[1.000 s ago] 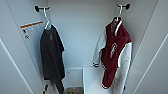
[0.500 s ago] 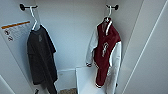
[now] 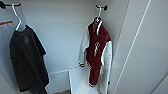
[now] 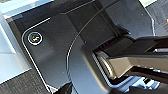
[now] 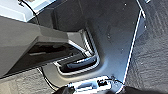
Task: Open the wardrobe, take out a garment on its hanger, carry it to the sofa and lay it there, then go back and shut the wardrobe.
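Note:
The wardrobe [image 3: 65,37] stands open in the head view, its white inside wall straight ahead and one white door [image 3: 145,50] swung out at the right. The garment [image 3: 96,52], a dark red jacket with white sleeves and a white crest, hangs at the right of the inside. Its thin white hanger [image 3: 99,12] hooks over a dark peg [image 3: 105,7]. Both wrist views look down along my own dark base onto grey carpet [image 5: 152,57], so both arms hang low beside the base, far from the jacket.
A dark grey T-shirt [image 3: 27,60] hangs on a second white hanger [image 3: 17,17] at the left of the wardrobe. A low white shelf or box [image 3: 80,80] sits under the jacket. Grey carpet [image 4: 20,82] lies beside my base.
The whole head picture has shifted: both garments now sit further left, so the camera has turned right. Nothing in the wardrobe has moved.

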You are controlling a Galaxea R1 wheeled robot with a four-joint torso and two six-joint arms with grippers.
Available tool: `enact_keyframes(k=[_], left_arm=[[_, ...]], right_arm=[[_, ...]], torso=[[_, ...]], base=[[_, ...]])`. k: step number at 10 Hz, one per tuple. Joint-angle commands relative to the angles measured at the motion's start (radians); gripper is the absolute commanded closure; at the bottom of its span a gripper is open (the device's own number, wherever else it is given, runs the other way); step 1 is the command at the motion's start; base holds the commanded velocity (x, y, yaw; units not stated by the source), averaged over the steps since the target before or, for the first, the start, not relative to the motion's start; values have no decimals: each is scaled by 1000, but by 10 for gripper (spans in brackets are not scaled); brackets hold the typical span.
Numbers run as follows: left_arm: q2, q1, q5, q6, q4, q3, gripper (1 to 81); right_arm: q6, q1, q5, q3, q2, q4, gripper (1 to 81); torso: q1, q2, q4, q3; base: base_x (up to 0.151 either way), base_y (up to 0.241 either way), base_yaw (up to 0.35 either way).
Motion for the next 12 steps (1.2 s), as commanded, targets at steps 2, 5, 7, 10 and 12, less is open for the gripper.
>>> enact_keyframes(k=[2, 5, 7, 10, 12], left_arm=[[-17, -54, 64, 10, 6, -1, 10], [-30, -80, 68, 17, 12, 40, 10], [-95, -118, 73, 16, 30, 167, 10], [-285, -220, 153, 8, 23, 512, 10], [-408, -293, 153, 2, 12, 716, 10]], right_arm=[[-2, 28, -54, 3, 4, -1, 10], [-3, 27, -54, 3, 4, -1, 10], [-3, 33, -54, 3, 3, -2, 10], [-5, 37, -52, 6, 3, -2, 10], [-3, 37, -52, 6, 3, -1, 10]], torso=[[0, 0, 0, 0], [0, 0, 8, 0], [0, 0, 8, 0], [0, 0, 8, 0], [0, 0, 8, 0]], base=[[0, 0, 0], [0, 0, 0], [0, 0, 0], [0, 0, 0], [0, 0, 0]])
